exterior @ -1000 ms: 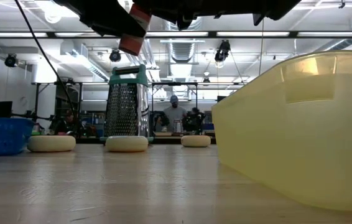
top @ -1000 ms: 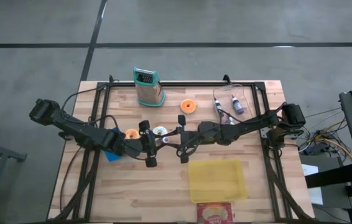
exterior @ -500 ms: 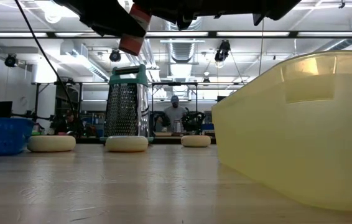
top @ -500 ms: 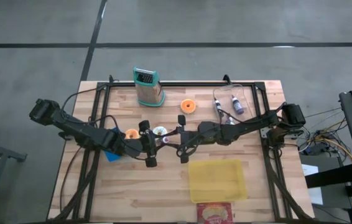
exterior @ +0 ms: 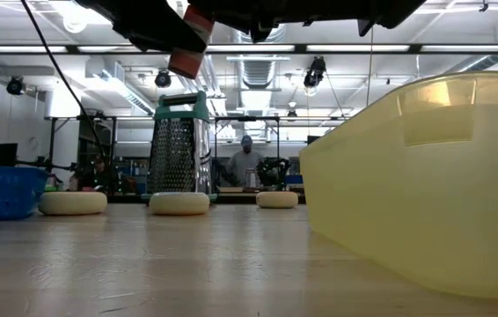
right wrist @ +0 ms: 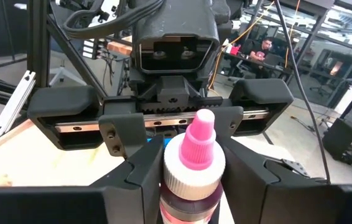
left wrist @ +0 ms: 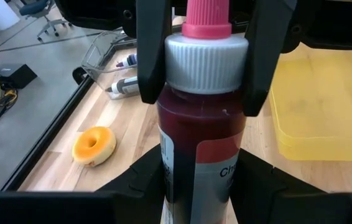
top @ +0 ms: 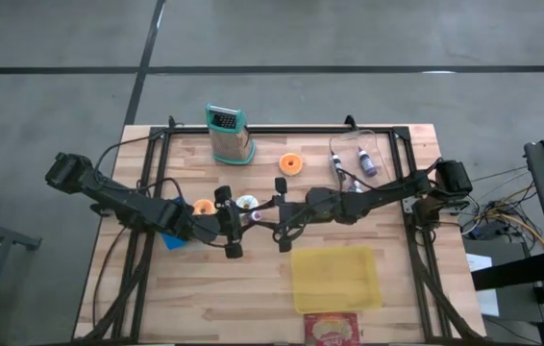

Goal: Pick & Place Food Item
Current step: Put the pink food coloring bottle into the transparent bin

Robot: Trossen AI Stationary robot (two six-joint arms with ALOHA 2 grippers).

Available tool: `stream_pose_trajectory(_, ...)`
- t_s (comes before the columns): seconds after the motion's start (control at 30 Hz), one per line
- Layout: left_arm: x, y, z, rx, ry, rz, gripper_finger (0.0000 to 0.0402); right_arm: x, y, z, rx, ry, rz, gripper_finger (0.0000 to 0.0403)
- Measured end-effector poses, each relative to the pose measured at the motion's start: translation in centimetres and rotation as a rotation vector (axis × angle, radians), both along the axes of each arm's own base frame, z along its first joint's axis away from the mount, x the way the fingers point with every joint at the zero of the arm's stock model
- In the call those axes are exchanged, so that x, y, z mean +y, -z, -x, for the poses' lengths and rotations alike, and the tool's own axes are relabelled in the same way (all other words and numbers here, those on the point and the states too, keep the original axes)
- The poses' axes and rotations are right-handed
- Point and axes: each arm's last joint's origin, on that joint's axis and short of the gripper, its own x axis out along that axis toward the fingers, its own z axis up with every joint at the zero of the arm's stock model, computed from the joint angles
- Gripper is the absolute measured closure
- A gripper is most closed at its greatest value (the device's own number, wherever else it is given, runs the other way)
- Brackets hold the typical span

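Note:
A bottle of dark red sauce (left wrist: 201,124), with a white ribbed cap and a pink nozzle, hangs high over the table's middle (top: 256,217). In the low view only its lower end (exterior: 189,48) shows. My left gripper (left wrist: 202,180) comes from the table's left and is shut on the bottle's body. My right gripper (right wrist: 193,171) comes from the right and is shut on the cap. Two orange doughnuts (top: 291,164) (top: 202,206) and a pale one (top: 246,202) lie flat on the table. My left gripper pinches the bottle's body (left wrist: 182,168) low down, between its two fingers (left wrist: 145,180). It comes slanting down from the table's left. The bottle stands about upright, nozzle up, clear of the table. My right gripper has the white ribbed cap (right wrist: 175,167) between its two fingers (right wrist: 142,171), one on each side. The fingers come level from the table's right, opposite my left gripper. The pink nozzle (right wrist: 199,134) sticks up above them.
A yellow tray (top: 337,279) stands near the front right, a red packet (top: 332,329) at the front edge. A metal grater (top: 229,135) stands at the back, a clear box with bottles (top: 358,159) at the back right, a blue basket (top: 174,238) under my left arm.

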Motion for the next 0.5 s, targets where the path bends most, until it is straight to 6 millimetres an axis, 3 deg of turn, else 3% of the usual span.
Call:
stream_pose_trajectory(0.23,-0.01,0.01,0.0,0.002,0.004,-0.001,0.0257,0.0,0.0,0.0,0.0,-0.001,-0.002,0.0281)
stream_pose_trajectory(0.5,-0.13,-0.08,-0.1,-0.01,0.03,0.036,0.0249,0.04,-0.02,0.02,-0.001,-0.007,0.0,0.0265)
